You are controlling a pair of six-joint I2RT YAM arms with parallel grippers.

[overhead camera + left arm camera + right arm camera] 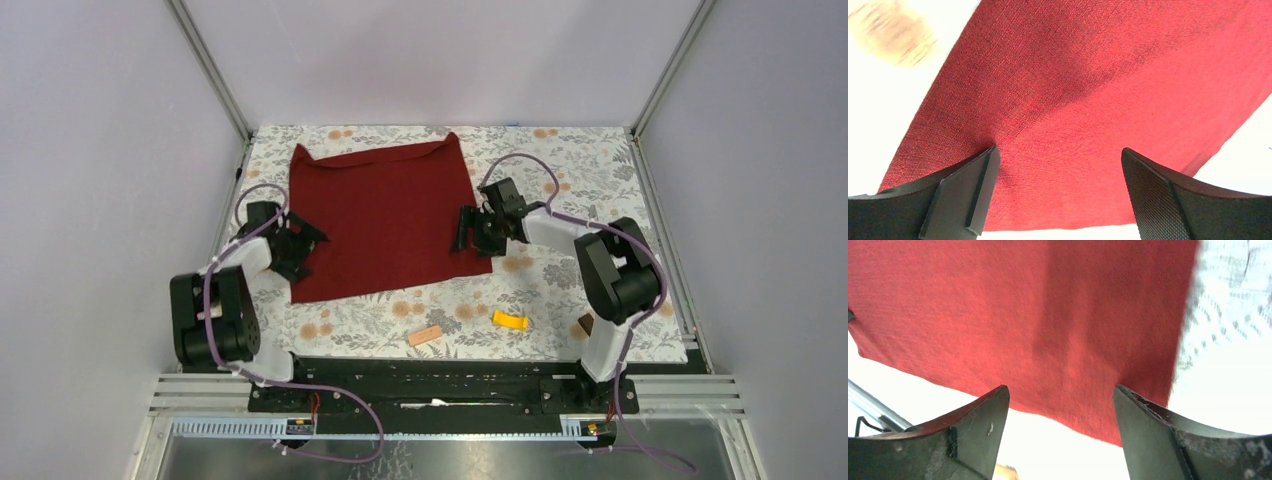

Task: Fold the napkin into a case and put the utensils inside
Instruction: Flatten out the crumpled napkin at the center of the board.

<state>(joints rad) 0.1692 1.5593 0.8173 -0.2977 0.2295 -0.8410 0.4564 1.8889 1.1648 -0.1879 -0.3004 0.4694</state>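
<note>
Tan block (pixel 425 335), yellow block (pixel 511 321) nearest; maybe brown block (pixel 585 323) rightward; napkin (pixel 385 220) beyond.

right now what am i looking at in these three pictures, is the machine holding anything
Two robot arms are bolted at the near edge of a floral-covered table. One picture looks down from above; the other two come from a camera on each wrist, so the black prongs are that arm's own fingers. A dark red napkin lies spread in the middle. The left gripper and right gripper sit at its side edges, both open, holding nothing. A tan block, a yellow block and a brown block lie nearer the arms.
</note>
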